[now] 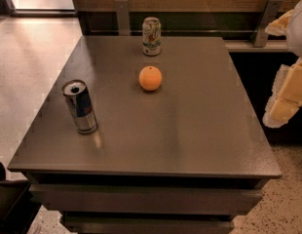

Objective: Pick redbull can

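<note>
Because the redbull can (pixel 80 106) is tall and thin and stands near the left edge of the table (pixel 190 145), it could be knocked over or pushed off if it is bumped from the side. The orange (pixel 150 78), in the middle of the table, could be hit on the way across and sent rolling. The shorter pale can (pixel 151 35) at the back could be grabbed by mistake. The gripper (pixel 285 99) is seen at the far right, past the right edge of the table. It is open. The redbull can is well apart from it, on the far left, with the orange lying roughly between them.
</note>
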Controlling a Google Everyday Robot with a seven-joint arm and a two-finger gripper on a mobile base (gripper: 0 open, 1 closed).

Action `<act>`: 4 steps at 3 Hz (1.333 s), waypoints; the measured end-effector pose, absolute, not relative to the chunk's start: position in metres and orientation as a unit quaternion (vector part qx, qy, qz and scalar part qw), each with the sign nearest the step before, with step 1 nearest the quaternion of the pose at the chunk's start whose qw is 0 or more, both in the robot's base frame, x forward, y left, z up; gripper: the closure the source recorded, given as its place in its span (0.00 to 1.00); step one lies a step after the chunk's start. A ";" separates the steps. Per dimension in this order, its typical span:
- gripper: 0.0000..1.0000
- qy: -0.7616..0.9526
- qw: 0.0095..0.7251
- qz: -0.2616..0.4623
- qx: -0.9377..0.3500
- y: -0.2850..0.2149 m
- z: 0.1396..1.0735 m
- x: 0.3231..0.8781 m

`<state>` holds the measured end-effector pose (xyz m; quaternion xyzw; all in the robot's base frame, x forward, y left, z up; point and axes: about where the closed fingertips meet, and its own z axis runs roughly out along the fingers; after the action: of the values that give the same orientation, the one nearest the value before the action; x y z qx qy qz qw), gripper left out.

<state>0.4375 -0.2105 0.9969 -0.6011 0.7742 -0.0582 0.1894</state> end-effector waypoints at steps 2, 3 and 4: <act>0.00 0.771 0.209 -0.044 -0.600 -0.206 0.995 0.440; 0.00 0.759 0.259 -0.007 -0.597 -0.197 0.980 0.442; 0.00 0.734 0.333 0.046 -0.590 -0.173 0.959 0.457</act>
<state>0.4566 -0.1726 0.9593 -0.5897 0.7341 0.0457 0.3335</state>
